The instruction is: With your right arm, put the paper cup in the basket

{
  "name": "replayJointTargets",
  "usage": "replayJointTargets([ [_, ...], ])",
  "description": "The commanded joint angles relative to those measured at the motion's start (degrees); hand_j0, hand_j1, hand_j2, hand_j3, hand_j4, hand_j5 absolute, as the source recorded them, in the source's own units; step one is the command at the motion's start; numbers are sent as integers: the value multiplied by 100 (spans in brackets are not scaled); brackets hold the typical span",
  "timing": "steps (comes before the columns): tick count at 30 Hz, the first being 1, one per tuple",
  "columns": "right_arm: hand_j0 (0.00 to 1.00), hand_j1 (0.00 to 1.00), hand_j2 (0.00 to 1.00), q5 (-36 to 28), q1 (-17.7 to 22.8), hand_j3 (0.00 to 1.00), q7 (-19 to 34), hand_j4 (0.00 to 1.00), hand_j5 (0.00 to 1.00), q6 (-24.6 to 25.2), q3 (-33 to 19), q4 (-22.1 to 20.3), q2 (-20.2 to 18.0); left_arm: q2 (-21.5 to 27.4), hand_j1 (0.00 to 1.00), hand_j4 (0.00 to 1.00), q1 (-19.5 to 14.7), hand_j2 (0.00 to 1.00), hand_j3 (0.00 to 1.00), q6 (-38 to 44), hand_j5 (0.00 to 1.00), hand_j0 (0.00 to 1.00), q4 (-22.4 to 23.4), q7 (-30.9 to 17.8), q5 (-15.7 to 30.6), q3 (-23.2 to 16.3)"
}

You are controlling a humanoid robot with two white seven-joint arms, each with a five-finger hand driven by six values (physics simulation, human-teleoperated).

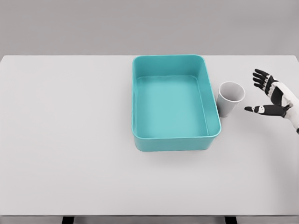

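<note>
Near the bench's right edge, the right hand (270, 95) hovers with fingers spread and thumb apart, holding nothing, shaped to close round the cup (230, 98), which stands upright just beside the basket's (175, 141) right wall, not yet inside.

Soft, even light is falling brightly from above; faint shadows are lying under the fingers (260, 79), everything rendering sharp.
</note>
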Motion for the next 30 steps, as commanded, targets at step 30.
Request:
replayJointTargets([
  [30, 100, 100, 100, -209, -9, 100, 0, 100, 100, -2, 602, -188, 221, 0, 100, 100, 0, 100, 100, 0, 100, 100, 1, -1, 1, -5],
])
